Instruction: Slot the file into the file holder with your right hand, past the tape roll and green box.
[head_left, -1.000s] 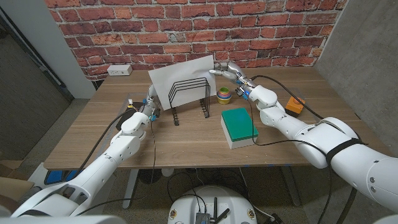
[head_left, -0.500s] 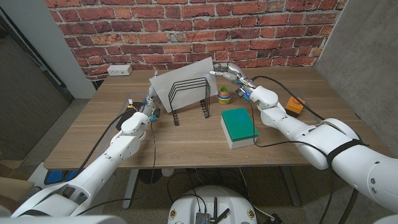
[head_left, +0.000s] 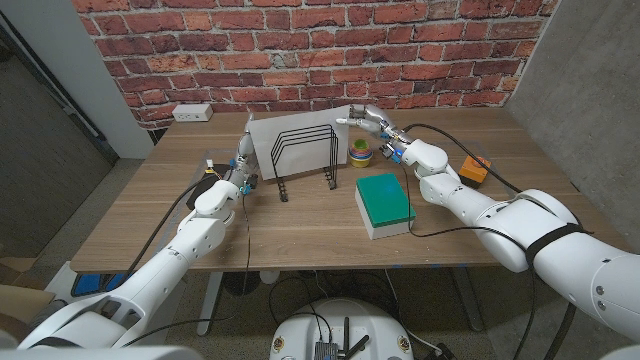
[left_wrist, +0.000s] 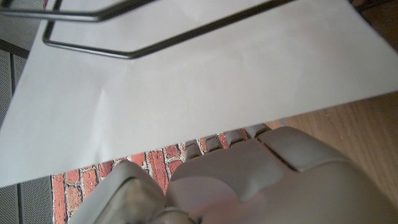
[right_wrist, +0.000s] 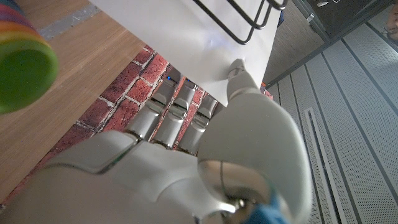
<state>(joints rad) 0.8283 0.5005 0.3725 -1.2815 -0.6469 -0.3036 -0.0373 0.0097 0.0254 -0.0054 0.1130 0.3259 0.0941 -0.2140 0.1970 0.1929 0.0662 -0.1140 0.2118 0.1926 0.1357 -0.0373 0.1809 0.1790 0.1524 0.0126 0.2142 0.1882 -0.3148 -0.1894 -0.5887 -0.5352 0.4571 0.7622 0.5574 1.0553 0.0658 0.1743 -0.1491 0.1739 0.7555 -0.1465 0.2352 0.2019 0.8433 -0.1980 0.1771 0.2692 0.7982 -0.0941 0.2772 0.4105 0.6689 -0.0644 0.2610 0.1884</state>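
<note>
Since a second ago the file has dropped and levelled — it stood tilted behind the file holder, and now it sits lower, its top edge nearly level, mostly behind the holder's black wire loops. The right hand pinches the sheet's end just beside the holder, thumb on one face and fingers behind it, as the right wrist view shows. The tape roll, banded green and yellow, stands just beside the holder and close under that hand; the green box lies nearer the robot than the holder, apart from it. Both are already behind the hand's path, so the passing part looks done and the step in hand is the lowering into a slot. Whether the sheet's lower edge is truly between two wires or only behind the last one I cannot tell. The left hand waits just beside the holder's other end, holding nothing; its fingers stand wide open, and its wrist view looks straight at the sheet and the wire loops. Next the move calls for a straight, gentle descent with the sheet kept parallel to the wires — then a release once its edge reaches the base.
</note>
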